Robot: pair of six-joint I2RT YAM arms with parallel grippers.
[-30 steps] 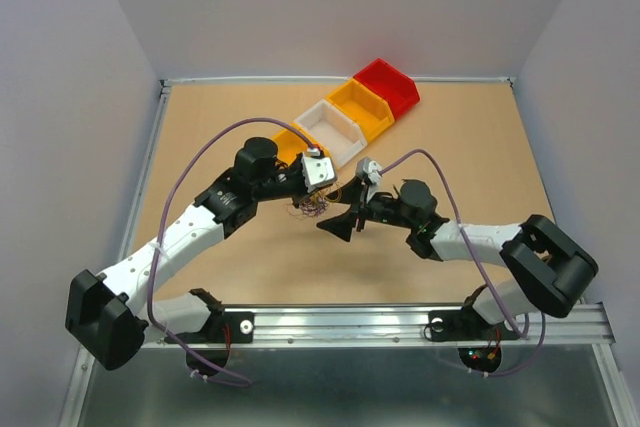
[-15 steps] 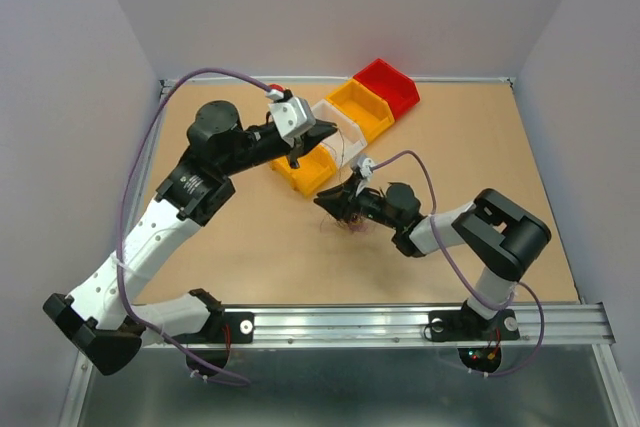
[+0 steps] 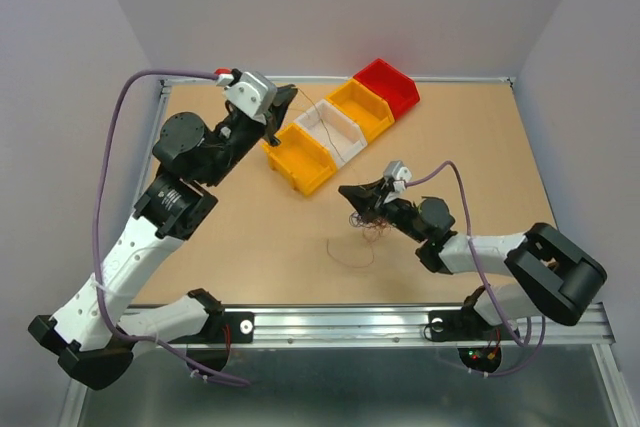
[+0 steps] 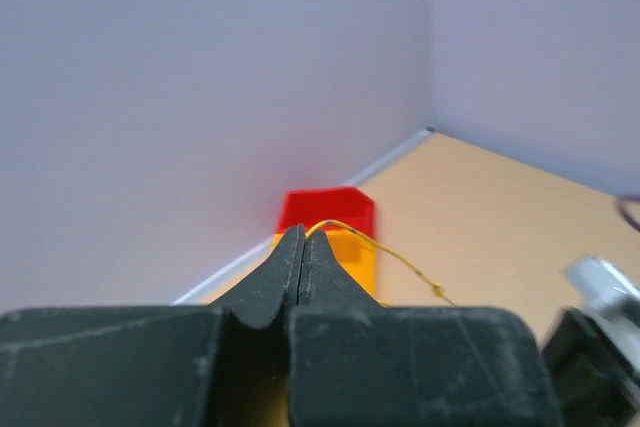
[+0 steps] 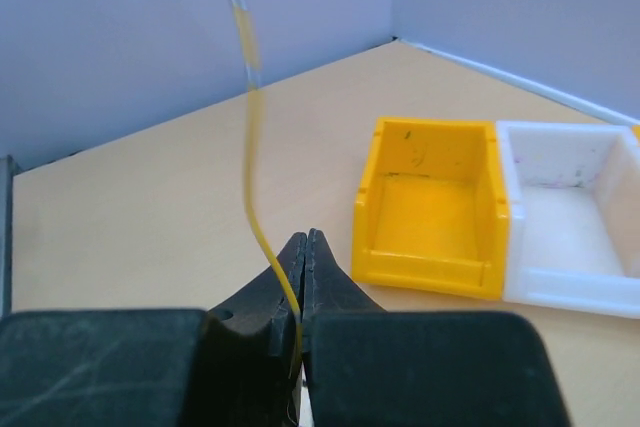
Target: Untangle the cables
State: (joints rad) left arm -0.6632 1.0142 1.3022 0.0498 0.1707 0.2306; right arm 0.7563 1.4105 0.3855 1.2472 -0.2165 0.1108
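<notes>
A thin yellow cable (image 3: 322, 127) stretches from my left gripper (image 3: 284, 99), raised at the far left above the bins, down to my right gripper (image 3: 346, 191) low over the table's middle. In the left wrist view the left gripper (image 4: 304, 233) is shut on the yellow cable (image 4: 395, 257), which leaves its tips to the right. In the right wrist view the right gripper (image 5: 305, 239) is shut on the same yellow cable (image 5: 250, 97), which rises steeply out of frame. A small dark wad of cables (image 3: 371, 224) hangs under the right gripper. One loose loop (image 3: 351, 251) lies on the table.
Several bins stand in a diagonal row at the back: yellow (image 3: 300, 159), white (image 3: 336, 133), orange (image 3: 362, 108), red (image 3: 389, 85). The yellow bin (image 5: 430, 209) and white bin (image 5: 572, 237) lie just ahead of the right gripper. Grey walls enclose the table.
The right gripper has shut on the yellow cable. The left arm has swung up and back to the left, drawing that cable out of the wad. A loose loop now lies on the table.
</notes>
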